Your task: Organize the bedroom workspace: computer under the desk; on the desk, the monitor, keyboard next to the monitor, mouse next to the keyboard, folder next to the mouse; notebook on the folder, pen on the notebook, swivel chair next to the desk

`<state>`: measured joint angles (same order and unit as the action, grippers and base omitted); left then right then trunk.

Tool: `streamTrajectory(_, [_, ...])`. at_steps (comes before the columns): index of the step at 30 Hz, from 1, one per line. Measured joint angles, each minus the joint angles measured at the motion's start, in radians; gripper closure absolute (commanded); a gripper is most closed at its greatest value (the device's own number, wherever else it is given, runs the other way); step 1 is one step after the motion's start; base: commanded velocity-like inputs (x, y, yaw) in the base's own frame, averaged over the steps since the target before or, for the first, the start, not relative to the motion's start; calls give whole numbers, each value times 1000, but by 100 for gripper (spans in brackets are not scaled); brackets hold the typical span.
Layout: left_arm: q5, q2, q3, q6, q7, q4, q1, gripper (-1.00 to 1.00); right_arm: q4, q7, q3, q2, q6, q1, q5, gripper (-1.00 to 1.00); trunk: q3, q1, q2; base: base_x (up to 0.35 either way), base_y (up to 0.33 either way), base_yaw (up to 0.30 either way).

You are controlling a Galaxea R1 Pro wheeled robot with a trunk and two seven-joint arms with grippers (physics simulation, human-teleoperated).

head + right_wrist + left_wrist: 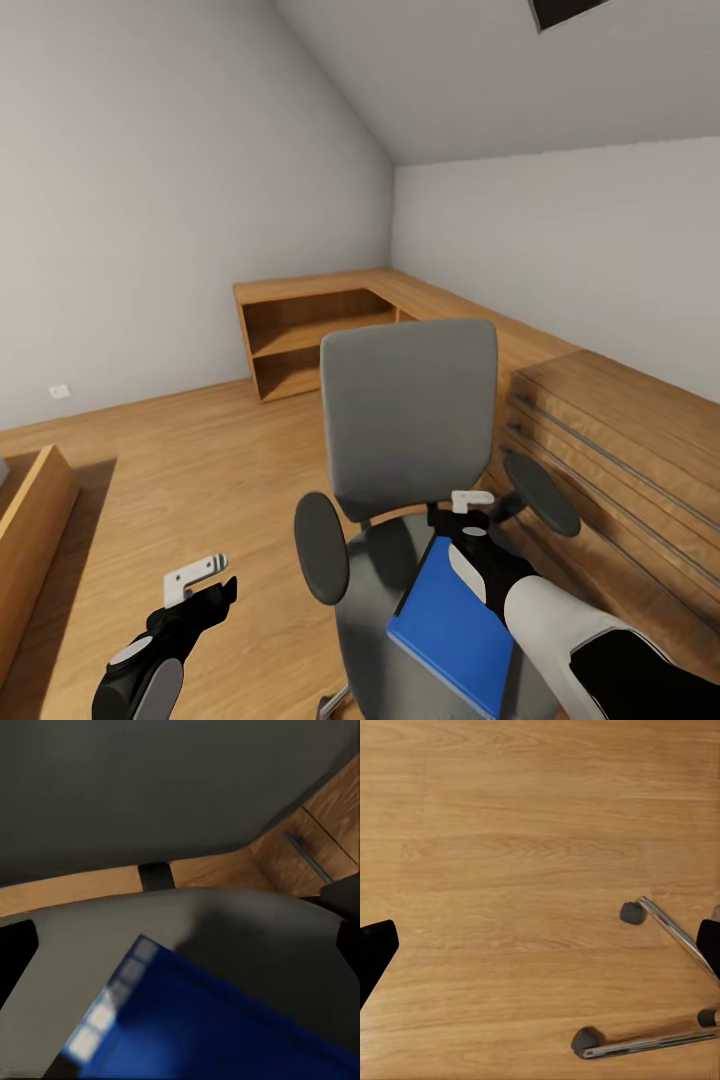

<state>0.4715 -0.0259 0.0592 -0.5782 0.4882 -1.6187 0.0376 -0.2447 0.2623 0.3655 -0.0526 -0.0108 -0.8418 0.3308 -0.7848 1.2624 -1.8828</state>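
Right gripper (470,515) over far edge of folder (450,620); jaw gap hidden, we cannot tell if gripping; left gripper (205,580) spread wide, empty, above floor (510,832); folder lies flat on swivel chair (410,410) seat; we judge it light, stiff, slick; pinch free edge.

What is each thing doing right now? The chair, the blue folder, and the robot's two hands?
swivel chair: upright on the wood floor, backrest toward the far wall.
folder: lying flat on the chair seat, closed.
right gripper: over the far edge of the folder; open or shut cannot be told.
left gripper: open, holding nothing, above the bare floor beside the chair.
wooden shelf unit: open-fronted.
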Motion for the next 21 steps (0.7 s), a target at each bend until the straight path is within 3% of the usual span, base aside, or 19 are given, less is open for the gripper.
streamTrajectory(5, [0, -1, -1, 1, 0, 0, 0, -100, 0, -6, 1, 0, 0, 0, -1, -100, -16, 19, -35, 0, 0, 0])
streamTrajectory(21, [0, -1, -2, 1, 0, 0, 0, -100, 0, -8, 3, 0, -18, 0, 0, -100, -16, 19, -35, 0, 0, 0])
